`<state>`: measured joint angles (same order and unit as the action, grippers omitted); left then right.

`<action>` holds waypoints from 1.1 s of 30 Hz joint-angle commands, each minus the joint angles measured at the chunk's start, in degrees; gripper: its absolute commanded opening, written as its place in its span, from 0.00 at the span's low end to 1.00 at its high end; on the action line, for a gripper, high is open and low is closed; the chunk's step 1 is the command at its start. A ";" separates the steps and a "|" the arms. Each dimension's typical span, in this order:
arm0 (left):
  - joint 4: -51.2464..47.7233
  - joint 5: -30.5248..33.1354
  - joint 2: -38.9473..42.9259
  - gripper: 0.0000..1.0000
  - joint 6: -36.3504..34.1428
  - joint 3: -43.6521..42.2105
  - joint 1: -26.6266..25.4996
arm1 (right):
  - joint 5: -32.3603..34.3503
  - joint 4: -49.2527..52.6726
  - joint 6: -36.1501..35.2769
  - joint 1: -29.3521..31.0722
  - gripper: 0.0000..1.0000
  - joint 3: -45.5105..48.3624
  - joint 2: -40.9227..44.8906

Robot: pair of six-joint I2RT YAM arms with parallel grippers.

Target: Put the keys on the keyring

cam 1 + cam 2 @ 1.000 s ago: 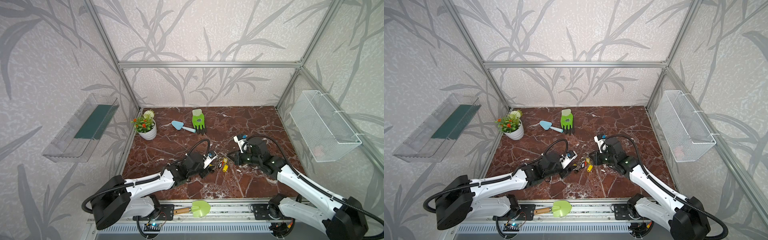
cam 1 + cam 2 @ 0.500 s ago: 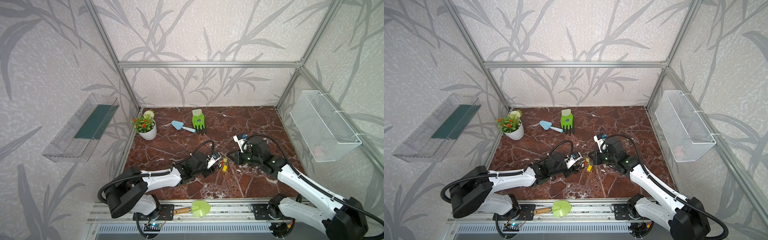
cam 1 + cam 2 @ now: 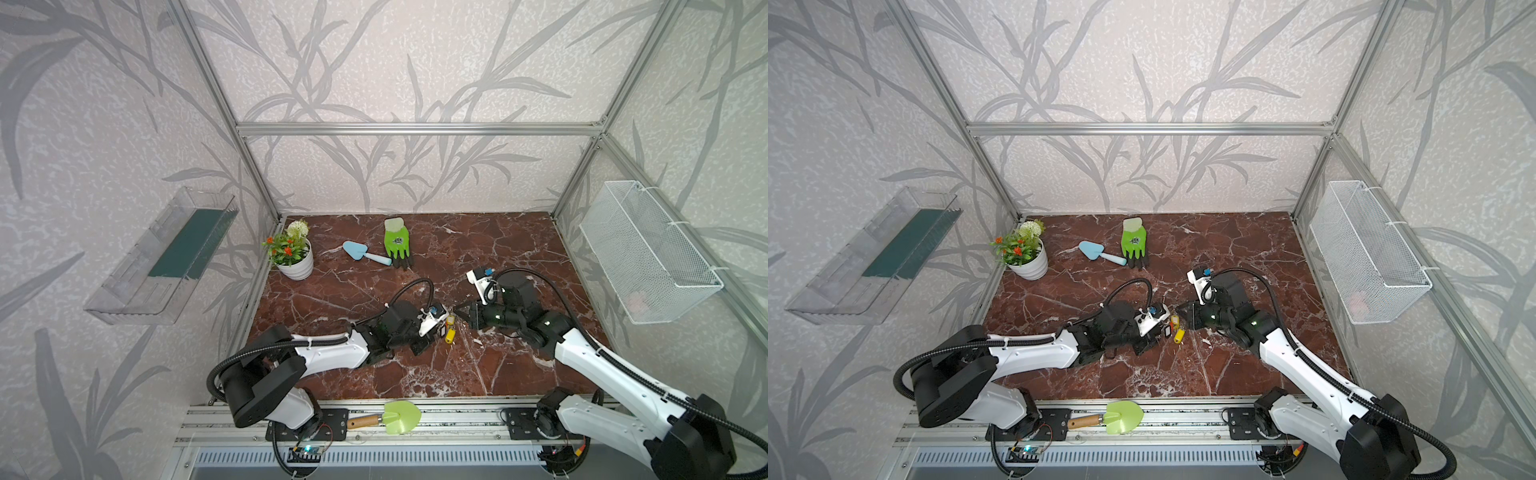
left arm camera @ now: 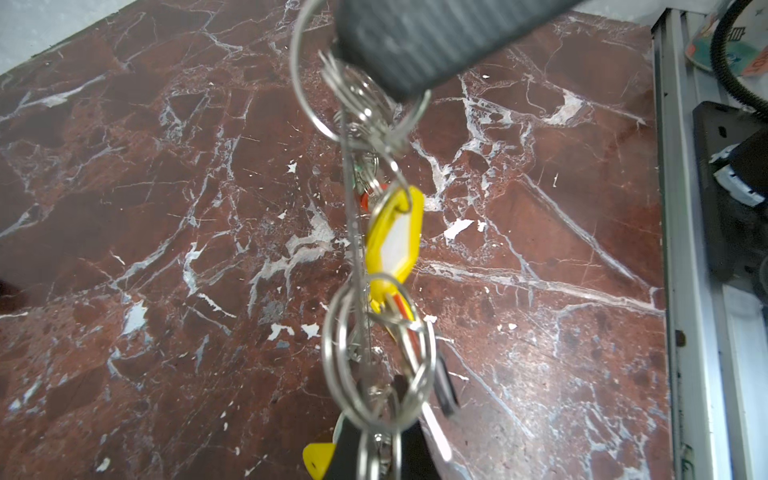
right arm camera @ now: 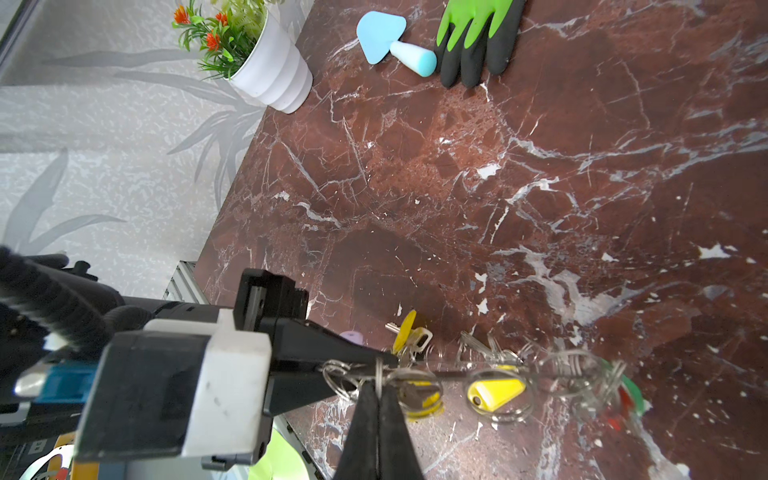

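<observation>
Left gripper point(image 3: 444, 328) has slid right, up to the keyring point(image 5: 453, 375), and its jaws have gone from half open to closed. In the right wrist view they pinch the small split rings at one end of the keyring's rim. Right gripper point(image 3: 458, 309) has not moved, jaws closed on the same end of the rim, tips just beside the left ones. Keyring is held between both grippers above the surface point(image 3: 498, 249), near front centre, seen edge-on in both wrist views. Keys point(image 4: 395, 237) with yellow tags dangle from it; red and green tags show at the far end, blurred. Cannot tell whether one yellow-tagged key behind the ring lies loose. Glove point(image 3: 397, 245), trowel point(image 3: 361, 251) and pot point(image 3: 296, 266) sit at the rear left, well apart.
</observation>
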<state>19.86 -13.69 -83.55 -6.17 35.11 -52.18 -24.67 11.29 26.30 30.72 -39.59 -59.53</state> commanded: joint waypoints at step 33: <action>-70.03 -3.39 -0.69 0.00 16.34 39.75 -0.38 | 12.76 -6.13 -14.62 12.15 0.50 0.65 4.11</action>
<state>-46.11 -15.57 -84.60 9.54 72.84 -52.45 -13.47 8.32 13.17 42.02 -39.24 -54.54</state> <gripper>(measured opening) 0.077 0.502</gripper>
